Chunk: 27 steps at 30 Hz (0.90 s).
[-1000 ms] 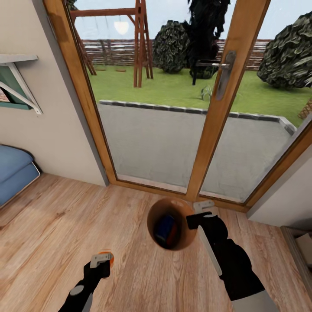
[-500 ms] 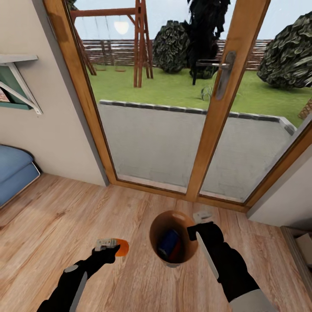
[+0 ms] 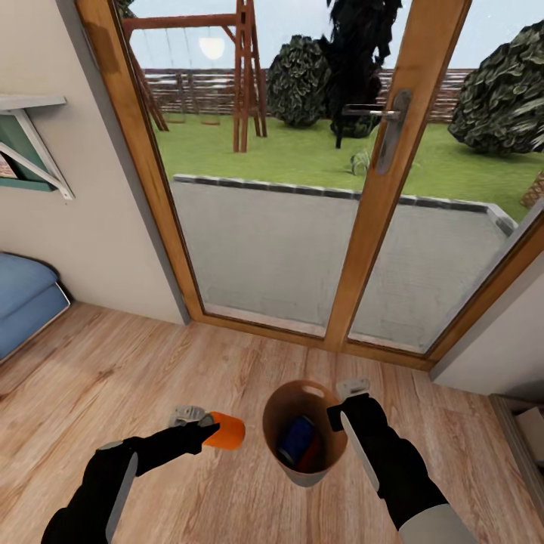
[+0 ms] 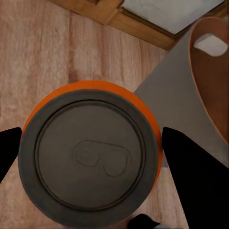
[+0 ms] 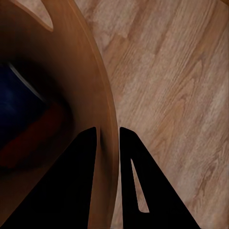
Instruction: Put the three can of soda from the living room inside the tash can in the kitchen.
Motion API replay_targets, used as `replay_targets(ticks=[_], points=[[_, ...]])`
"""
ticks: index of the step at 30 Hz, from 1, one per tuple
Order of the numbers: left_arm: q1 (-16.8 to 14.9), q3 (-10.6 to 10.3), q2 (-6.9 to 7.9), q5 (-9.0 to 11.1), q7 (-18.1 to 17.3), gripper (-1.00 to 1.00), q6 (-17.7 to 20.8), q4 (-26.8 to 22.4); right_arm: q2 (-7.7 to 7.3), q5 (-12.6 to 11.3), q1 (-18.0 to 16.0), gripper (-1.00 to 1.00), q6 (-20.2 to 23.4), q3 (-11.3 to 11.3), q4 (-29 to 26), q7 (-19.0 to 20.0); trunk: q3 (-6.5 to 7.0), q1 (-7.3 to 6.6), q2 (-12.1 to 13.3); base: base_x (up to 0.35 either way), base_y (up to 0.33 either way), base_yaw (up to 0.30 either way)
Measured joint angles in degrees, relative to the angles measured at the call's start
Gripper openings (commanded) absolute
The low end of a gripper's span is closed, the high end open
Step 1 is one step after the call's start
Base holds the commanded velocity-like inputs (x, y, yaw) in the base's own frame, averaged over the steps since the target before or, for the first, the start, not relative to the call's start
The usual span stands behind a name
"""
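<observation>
You are holding the trash can (image 3: pixel 302 423) by its rim, right gripper (image 3: pixel 346 394) pinched on the wall (two cans already lying inside), and carrying the orange can (image 3: pixel 225 430) clamped in your left gripper (image 3: pixel 198 420) just beside the bin, so next you need to bring it over the opening and release.

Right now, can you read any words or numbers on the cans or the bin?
No readable text anywhere.
Orange can: its top shows only an embossed pull-tab shape, no letters.
Blue can inside the bin: too blurred and shadowed to tell.
Bin: plain brown, no label.
</observation>
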Motion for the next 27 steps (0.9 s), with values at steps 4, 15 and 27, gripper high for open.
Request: replay_targets(ticks=[4, 15, 27], points=[[0.0, 0.05, 0.44, 0.05, -0.49, -1.0, 0.23, -0.3, 0.0, -0.04, 0.0, -1.0, -0.01, 0.03, 0.13, 0.01, 0.0, 0.0, 0.0, 0.0, 0.0, 0.0], [0.0, 0.14, 0.92, 0.11, -8.68, -1.0, 4.56, -2.76, 0.0, -0.01, 0.01, -1.0, -0.59, 0.08, 2.33, -0.01, 0.0, 0.0, 0.0, 0.0, 0.0, 0.0], [0.0, 0.17, 1.69, 0.12, -9.85, -1.0, 5.1, -3.5, 0.0, 0.02, 0.0, -1.0, -1.69, 0.09, 4.22, 0.15, 0.0, 0.0, 0.0, 0.0, 0.0, 0.0]])
